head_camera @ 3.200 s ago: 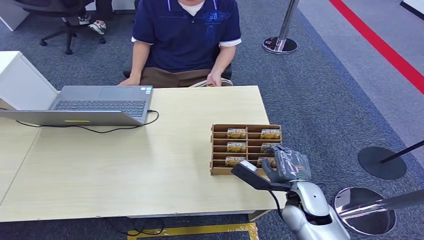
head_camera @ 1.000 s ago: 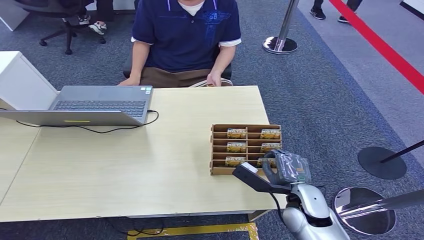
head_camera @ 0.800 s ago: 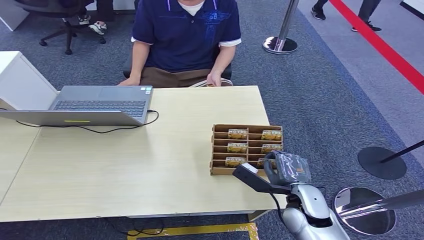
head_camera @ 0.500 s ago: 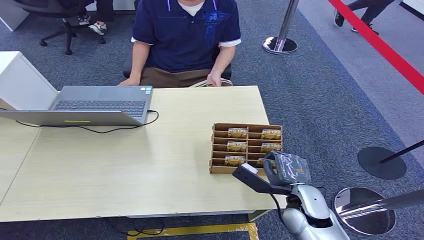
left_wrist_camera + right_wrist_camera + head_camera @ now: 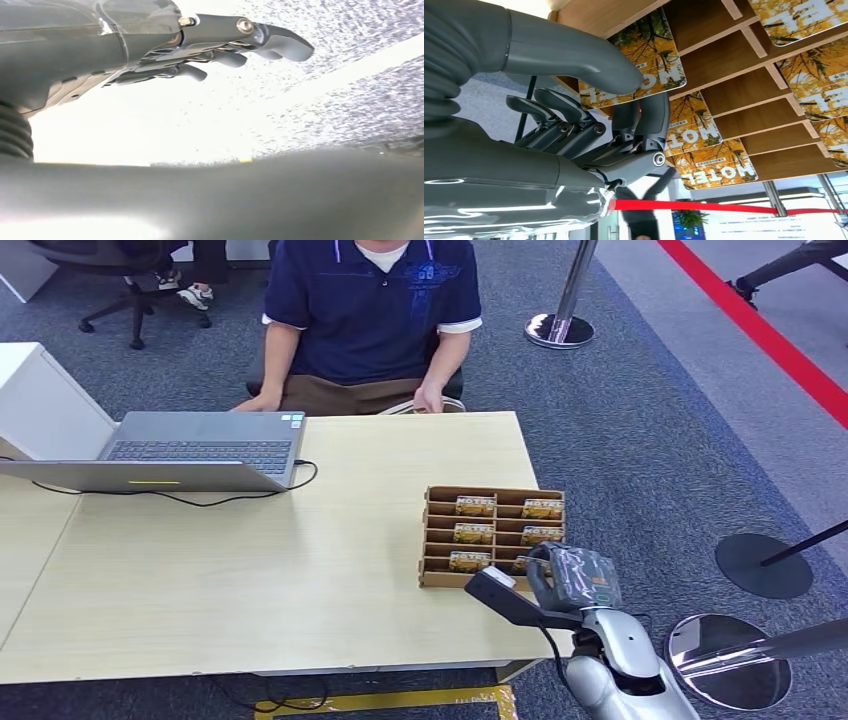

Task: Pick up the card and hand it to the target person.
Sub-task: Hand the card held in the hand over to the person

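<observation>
Right arm (image 5: 628, 665): glossy silver shell, rounded segments, black joint ring, thin black cable along the wrist. Right robot hand (image 5: 575, 575): grey, wrapped in clear plastic film, black camera bracket with white tip (image 5: 508, 595) off the wrist. Right wrist view: ribbed grey cover (image 5: 444, 65), thick smooth grey thumb (image 5: 574, 57), darker fingers (image 5: 561, 117) with silver pivot screws. Left robot hand (image 5: 220, 42): dark grey fingers, brass-coloured screws.

Card (image 5: 644, 65) printed with yellow autumn foliage and the word HOTEL, rounded corners, lying in the near right compartment of the wooden tray (image 5: 436, 540), pinched between thumb and finger of the right hand (image 5: 624, 100), target person (image 5: 372, 310) in navy polo seated at the table's far edge
</observation>
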